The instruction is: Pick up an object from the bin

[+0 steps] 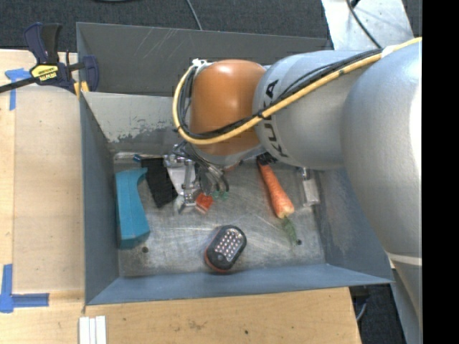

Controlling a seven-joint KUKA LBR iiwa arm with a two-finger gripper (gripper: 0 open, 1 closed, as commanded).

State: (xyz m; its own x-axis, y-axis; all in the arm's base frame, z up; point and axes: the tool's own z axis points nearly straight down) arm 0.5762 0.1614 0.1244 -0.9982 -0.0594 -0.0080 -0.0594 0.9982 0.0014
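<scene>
Inside bin (97, 192): carrot (275, 190) (orange), blue block (131, 208)

We see a dull grey bin (97, 213), its floor scuffed paler. In it are a turquoise-blue block (131, 210), a plain black piece (159, 183), a small red-orange piece (204, 203) and an orange carrot (275, 189) with a green stem end. The dark oval object (226, 248) carries a grid of pale dots and a red lower edge. The arm (358, 113) is silver-grey, its wrist cover (222, 106) is glossy orange-brown, and a yellow cable (323, 77) runs along it.
</scene>
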